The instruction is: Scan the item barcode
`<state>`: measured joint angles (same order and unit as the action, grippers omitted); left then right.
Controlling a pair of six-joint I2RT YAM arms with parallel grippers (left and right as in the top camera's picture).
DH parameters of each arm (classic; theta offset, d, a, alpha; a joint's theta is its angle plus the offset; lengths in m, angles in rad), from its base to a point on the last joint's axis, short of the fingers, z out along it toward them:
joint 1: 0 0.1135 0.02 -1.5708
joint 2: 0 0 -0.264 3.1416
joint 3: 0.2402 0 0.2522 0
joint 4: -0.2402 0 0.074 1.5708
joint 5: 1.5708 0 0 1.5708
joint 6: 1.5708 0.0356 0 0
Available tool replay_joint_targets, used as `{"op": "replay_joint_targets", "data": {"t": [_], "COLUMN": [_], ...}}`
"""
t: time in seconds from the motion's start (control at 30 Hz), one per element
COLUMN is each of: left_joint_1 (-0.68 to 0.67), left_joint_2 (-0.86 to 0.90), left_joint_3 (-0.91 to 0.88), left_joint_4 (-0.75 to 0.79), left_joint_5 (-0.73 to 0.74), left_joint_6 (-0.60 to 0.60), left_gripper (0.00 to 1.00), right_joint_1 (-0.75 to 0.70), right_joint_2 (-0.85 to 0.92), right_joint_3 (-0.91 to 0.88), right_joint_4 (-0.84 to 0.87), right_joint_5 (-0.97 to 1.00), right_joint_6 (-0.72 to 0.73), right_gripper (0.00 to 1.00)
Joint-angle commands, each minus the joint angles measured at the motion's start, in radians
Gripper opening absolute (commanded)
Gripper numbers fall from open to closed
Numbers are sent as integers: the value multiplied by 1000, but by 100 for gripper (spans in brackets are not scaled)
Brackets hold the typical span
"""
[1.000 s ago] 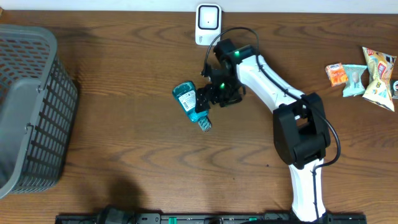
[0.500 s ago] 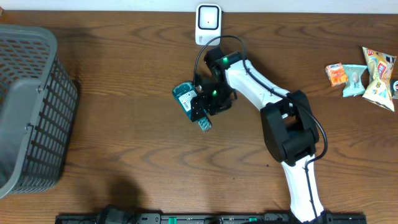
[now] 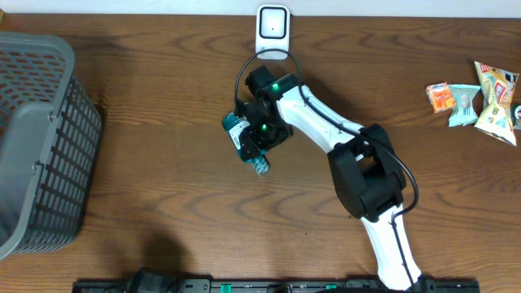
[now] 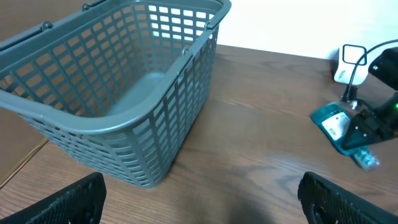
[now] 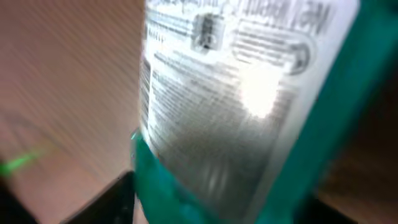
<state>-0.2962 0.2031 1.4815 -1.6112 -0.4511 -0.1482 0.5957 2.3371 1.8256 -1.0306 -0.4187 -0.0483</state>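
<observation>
The teal bottle (image 3: 238, 130) lies on its side near the middle of the wooden table (image 3: 163, 81), just below the white scanner (image 3: 272, 31) that stands at the far edge.

From overhead, the right gripper (image 3: 251, 145) sits directly over the bottle and covers its midsection, so only the teal base, part of the white label and the clear cap end show. The right wrist camera adds what is hidden from above: the bottle (image 5: 236, 93) fills the frame, its white printed label facing the lens under a bright glare, too blurred to read. Dark fingers (image 5: 106, 205) flank it at the lower corners, but whether they are already pressing on it cannot be told.

The left wrist view shows the bottle (image 4: 336, 124) and scanner (image 4: 351, 62) far off to its right. The left gripper (image 4: 205, 205) is spread wide with nothing between its fingers, facing the grey mesh basket (image 4: 118, 124).

Overhead, that basket (image 3: 73, 163) stands at the table's left edge, well apart from the bottle. Four snack packets (image 3: 468, 102) lie clustered at the right edge.

Counted: one bottle, one scanner, one basket, four packets, two arms.
</observation>
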Motion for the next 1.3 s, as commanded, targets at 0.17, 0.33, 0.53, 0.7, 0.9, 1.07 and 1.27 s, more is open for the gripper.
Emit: {"op": "replay_joint_targets", "data": {"t": [0.17,0.33,0.53,0.7,0.9,1.07,1.27], "left_joint_1": [0,0,0,0,0,0,0], "left_joint_2": [5,5,5,5,5,5,5], "left_joint_3": [2,2,2,2,2,2,2], "left_joint_4": [-78,-78,-78,-78,-78,-78,-78], "left_joint_5": [-6,-6,-6,-6,-6,-6,-6], "left_joint_6": [17,17,17,17,17,17,17], "left_gripper": [98,98,98,98,98,98,98], "right_joint_1": [7,8,8,11,14,15,17], "right_joint_2": [103,103,103,104,104,104,104], "right_joint_3": [-40,11,86,30,-31,-57,-137], "right_joint_4": [-18,-77,-58,-31,-29,-31,-35], "right_joint_5": [191,375,497,507,518,517,459], "right_joint_6": [20,105,195,212,212,188,102], "right_gripper": [19,6,12,38,42,39,57]}}
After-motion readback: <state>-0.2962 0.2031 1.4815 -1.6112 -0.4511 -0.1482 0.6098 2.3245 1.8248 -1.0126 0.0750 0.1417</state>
